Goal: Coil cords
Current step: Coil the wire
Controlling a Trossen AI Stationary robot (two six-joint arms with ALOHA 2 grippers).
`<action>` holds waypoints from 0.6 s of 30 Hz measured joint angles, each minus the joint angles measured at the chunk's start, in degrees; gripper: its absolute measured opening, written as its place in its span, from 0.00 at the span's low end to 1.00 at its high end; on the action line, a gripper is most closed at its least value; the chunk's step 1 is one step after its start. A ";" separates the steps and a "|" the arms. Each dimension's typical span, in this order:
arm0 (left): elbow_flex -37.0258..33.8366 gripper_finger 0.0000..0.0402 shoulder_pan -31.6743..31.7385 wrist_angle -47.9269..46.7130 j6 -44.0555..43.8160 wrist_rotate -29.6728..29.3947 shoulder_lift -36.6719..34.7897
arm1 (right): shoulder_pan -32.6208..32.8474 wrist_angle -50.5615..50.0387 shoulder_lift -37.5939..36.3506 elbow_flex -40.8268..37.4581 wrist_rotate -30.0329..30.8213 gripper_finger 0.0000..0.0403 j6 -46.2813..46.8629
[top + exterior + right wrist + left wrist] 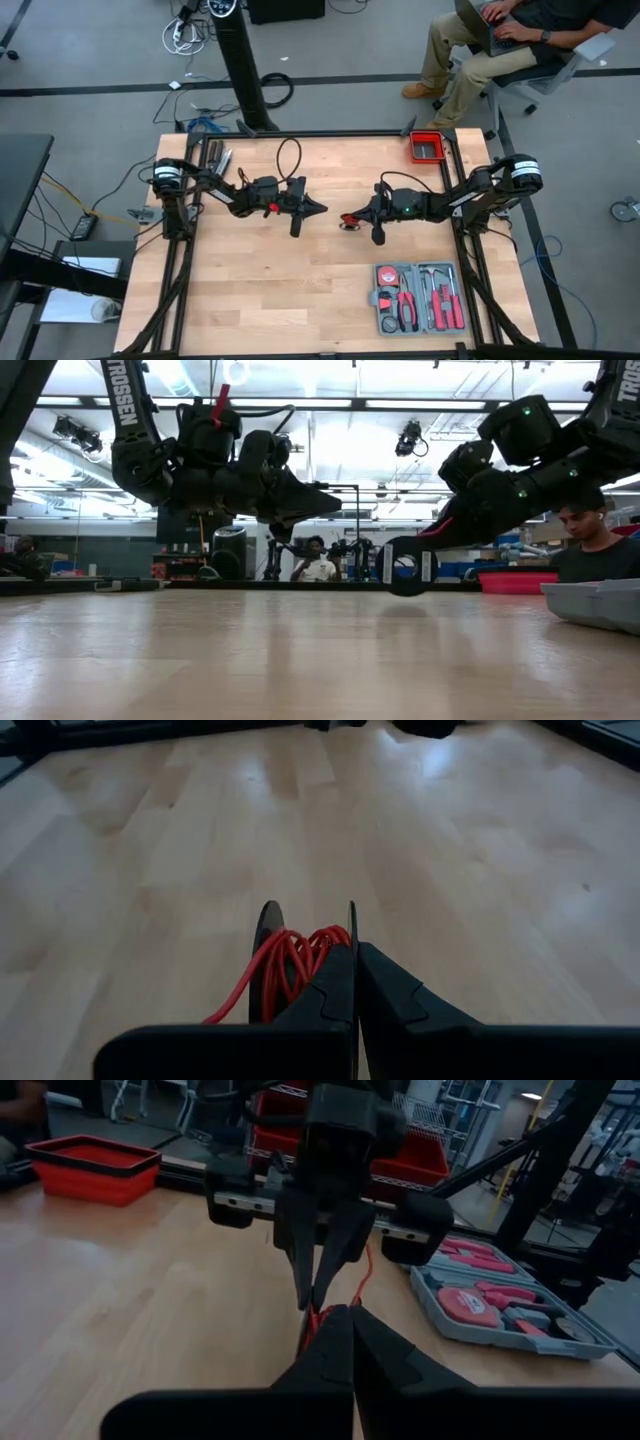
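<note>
Wood tabletop [250,290], mid: we see right gripper [346,220] pinching thin red cord bundle [290,960] aloft, prob. for winding; left gripper [322,209] pressed together, facing it, empty.

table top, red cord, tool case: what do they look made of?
Table top: looks like light wood, butcher-block style; plank seams and grain show, with a soft sheen.
Red cord: thin, flexible, smooth and bright, lying in loose loops; probably plastic-coated wire or synthetic string, can't tell which. It sits at the shut right claw.
Tool case: grey, matte, moulded recesses; likely plastic.
</note>
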 joint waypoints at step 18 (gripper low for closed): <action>0.00 0.00 0.00 -0.16 -0.15 -0.02 0.00 | -0.57 -2.08 0.02 0.00 0.42 0.13 -0.10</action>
